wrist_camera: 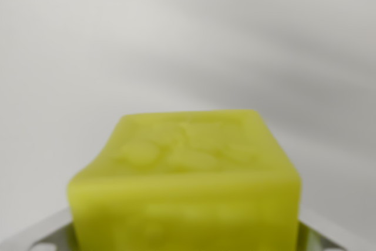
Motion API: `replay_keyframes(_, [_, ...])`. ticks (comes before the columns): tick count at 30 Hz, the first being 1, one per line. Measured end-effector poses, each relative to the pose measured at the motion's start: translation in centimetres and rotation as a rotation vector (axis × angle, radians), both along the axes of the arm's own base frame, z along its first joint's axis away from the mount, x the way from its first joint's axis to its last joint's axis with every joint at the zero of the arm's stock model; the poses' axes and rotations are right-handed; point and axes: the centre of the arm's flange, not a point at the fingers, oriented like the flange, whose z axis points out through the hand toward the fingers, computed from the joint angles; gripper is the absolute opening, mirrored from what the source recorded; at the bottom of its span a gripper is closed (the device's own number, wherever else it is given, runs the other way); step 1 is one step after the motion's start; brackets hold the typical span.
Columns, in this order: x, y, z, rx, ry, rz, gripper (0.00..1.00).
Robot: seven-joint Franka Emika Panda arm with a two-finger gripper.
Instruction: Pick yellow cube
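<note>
Gripper parts show only as pale grey-white slivers at the bottom corners of the wrist view, one at the wrist view's left (41, 233) and one at the wrist view's right, each partly hidden by the block between them; the fingertips themselves are out of the frame, so whether the jaws are pressed on the block or merely standing beside it cannot be told. Between those two slivers sits one yellow cube (188, 174), the only object in the picture, filling the lower middle of the frame and cut off by the bottom edge. Its left side appears slightly bowed and its near left corner rounded, while the right side runs straighter to a firmer corner. Its top face is matt yellow-green with faint, blotchy lighter marks, like shallow raised or pressed shapes, though the blur is too strong to read them. The near front face is a more even yellow and softer still in focus. Its surface looks dull and slightly waxy, without sharp highlights. Behind and above it lies one plain light grey surface (188, 33), smooth and featureless, with soft, wide bands of shadow slanting down toward the wrist view's right. To the left, above and to the right of the cube, only that bare grey surface shows.
</note>
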Motion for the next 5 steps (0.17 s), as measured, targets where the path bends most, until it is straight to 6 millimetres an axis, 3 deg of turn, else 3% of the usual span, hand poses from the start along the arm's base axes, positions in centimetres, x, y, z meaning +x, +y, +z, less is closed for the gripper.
replay_keyframes(5, [0.00, 0.00, 0.00, 0.000, 0.000, 0.000, 0.00])
